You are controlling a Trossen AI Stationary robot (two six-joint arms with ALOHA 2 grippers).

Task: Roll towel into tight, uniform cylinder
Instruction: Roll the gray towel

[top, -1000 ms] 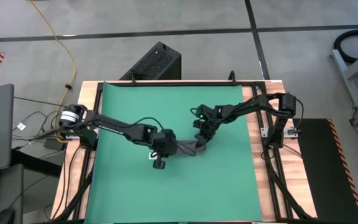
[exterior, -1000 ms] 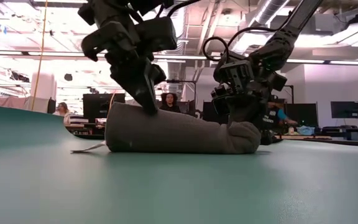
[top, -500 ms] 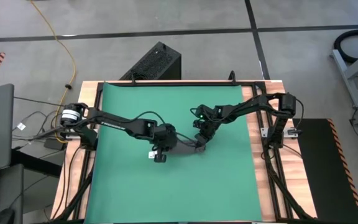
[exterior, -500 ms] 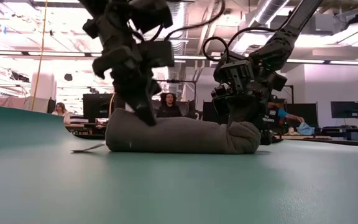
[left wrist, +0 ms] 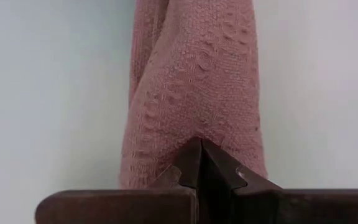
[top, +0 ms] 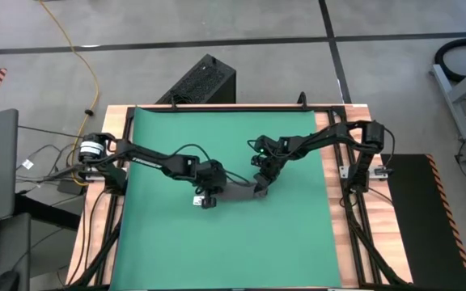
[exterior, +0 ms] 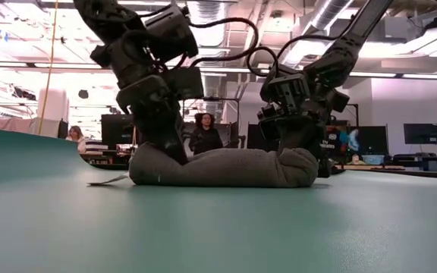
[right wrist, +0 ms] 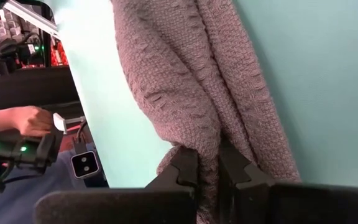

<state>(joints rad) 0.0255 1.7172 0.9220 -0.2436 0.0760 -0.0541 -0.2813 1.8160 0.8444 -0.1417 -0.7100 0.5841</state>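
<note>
The dark grey towel [top: 237, 192] lies rolled into a short log [exterior: 226, 167] on the green mat [top: 217, 137], a little right of the mat's middle. Its small white tag [exterior: 108, 180] lies flat on the mat at the log's left end. My left gripper [exterior: 174, 154] is shut and bears down on the log near that left end. My right gripper [exterior: 298, 148] is shut on the towel at the log's right end. The left wrist view shows the cloth [left wrist: 197, 81] running away from the shut fingertips. My left gripper [left wrist: 201, 158] presses its shut fingertips down on the top of the roll [left wrist: 194, 127] near its left end, slanting down from the table's left. The cloth is dented there, and the roll lies on the mat. My right gripper [right wrist: 208, 165] pinches a bunched fold of the towel's right end [right wrist: 211, 134] between its two fingers, slanting down from the table's right. Several layers gather at the fingers. That end rests on the mat.
Bare green mat lies on all sides of the roll. Wooden table edges and black rails [top: 354, 186] border the mat. A black box [top: 201, 81] stands beyond the far edge. People sit in the room behind [exterior: 203, 133], and a hand [right wrist: 17, 121] shows in the right wrist view.
My left gripper has sunk and gone a little toward the table's far edge, rolling slightly. It stays shut and now dents the roll's top near the left end. The roll has kept its place. My right gripper has kept still.
</note>
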